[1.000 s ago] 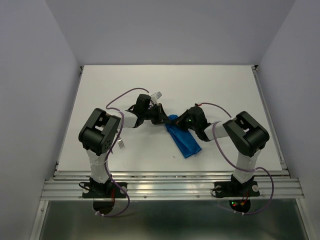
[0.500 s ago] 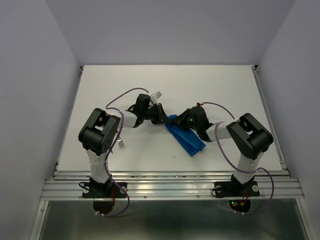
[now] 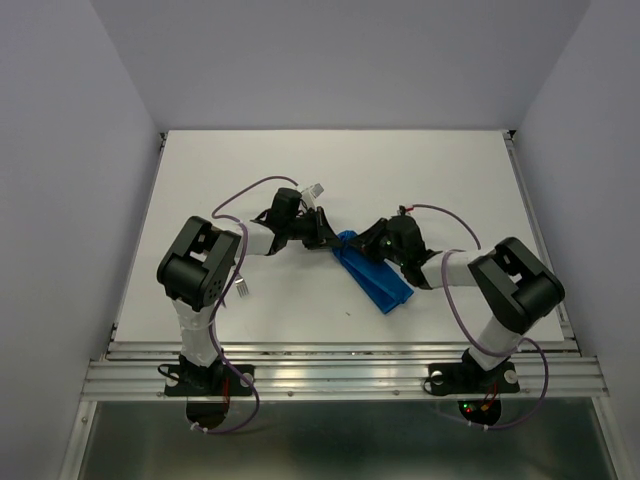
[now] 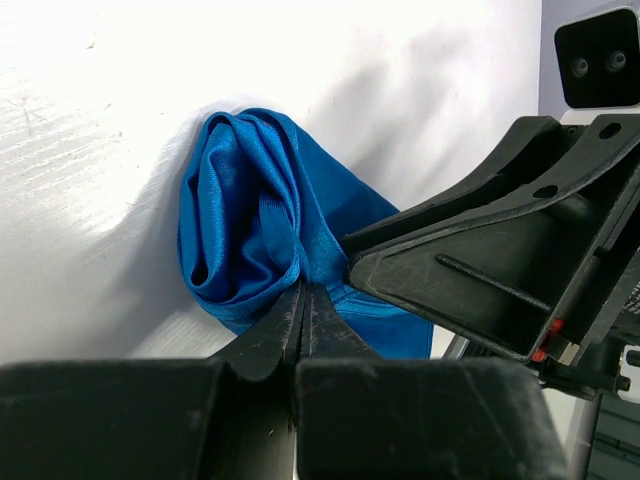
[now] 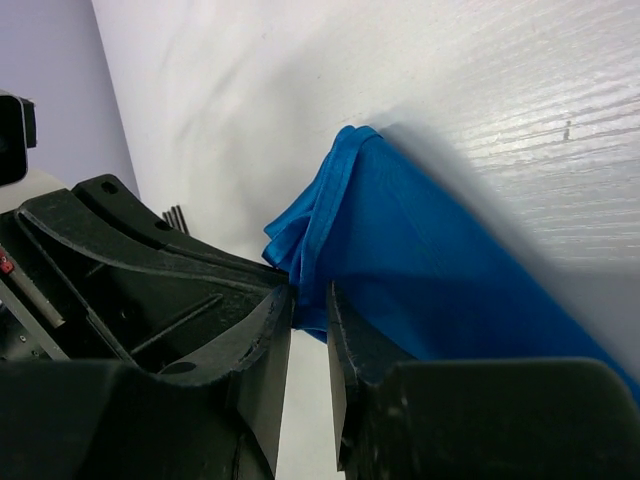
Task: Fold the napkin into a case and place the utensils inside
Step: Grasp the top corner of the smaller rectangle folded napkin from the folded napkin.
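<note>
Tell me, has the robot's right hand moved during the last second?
Yes. The right hand has lifted slightly at the napkin.

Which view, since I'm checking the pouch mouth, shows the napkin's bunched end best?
Left wrist: the napkin sits in the middle of it, with its folds gaping. Right wrist shows only its layered edge side-on; top external shows just a small blue strip.

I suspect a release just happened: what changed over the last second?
The right gripper parted its jaws, letting go of the napkin, and its elbow swung right and nearer. The left gripper stayed shut on the napkin's far end.
</note>
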Motion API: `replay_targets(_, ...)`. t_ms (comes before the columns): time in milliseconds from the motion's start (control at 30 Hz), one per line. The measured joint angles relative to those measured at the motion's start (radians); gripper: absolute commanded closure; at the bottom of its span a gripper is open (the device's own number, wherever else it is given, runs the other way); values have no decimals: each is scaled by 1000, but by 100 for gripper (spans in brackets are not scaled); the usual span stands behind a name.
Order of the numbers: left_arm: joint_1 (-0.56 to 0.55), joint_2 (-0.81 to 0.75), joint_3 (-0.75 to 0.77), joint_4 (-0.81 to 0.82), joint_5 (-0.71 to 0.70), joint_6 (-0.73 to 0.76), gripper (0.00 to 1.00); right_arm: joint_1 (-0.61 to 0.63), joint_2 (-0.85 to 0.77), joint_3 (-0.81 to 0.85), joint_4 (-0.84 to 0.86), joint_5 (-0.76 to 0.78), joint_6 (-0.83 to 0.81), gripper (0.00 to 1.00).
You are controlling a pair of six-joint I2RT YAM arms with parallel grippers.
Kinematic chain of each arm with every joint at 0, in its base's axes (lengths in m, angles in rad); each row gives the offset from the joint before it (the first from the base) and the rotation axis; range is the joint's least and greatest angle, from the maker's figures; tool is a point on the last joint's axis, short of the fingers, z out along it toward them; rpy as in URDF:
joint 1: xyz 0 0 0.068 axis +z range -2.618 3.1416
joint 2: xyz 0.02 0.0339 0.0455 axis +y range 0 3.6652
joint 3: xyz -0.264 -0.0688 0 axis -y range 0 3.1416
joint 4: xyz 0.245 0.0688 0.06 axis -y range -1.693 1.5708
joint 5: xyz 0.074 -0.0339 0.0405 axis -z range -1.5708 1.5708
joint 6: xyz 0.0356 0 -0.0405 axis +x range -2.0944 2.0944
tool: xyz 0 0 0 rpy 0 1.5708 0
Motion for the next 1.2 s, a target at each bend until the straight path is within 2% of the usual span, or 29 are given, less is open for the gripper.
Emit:
replay_targets(133,0,0,0,-1,0,0,100,0,-19,-5,-23,10,-25,72)
replay_targets(200,0,1,3,-3,0,0,100,0,-21,-7,-26,10,-34,65)
replay_targets(300,0,1,7,-3,2,0,100,0,-29,-19,-33,11,-52,59)
replay_targets(400,0,1,8,-3,2,0,100,0,-46,-34,-42,12,-66,58)
replay_targets(467,0,1,8,-3,2,0,100,0,-69,-50,-45,24,-69,53)
replay_targets(633,0,1,9,-3,2,0,100,0,-134,-86,-39,55,-70,52)
replay_targets(733,0,1,9,-5,3,0,100,0,-159,-102,-39,72,-76,69)
replay_targets(800,0,1,9,-5,3,0,100,0,-156,-101,-39,79,-82,87)
replay_targets(867,0,1,9,-5,3,0,100,0,-142,-99,-39,77,-90,95)
replay_targets(1200,0,1,9,-8,3,0,100,0,-16,-47,5,-18,-108,97)
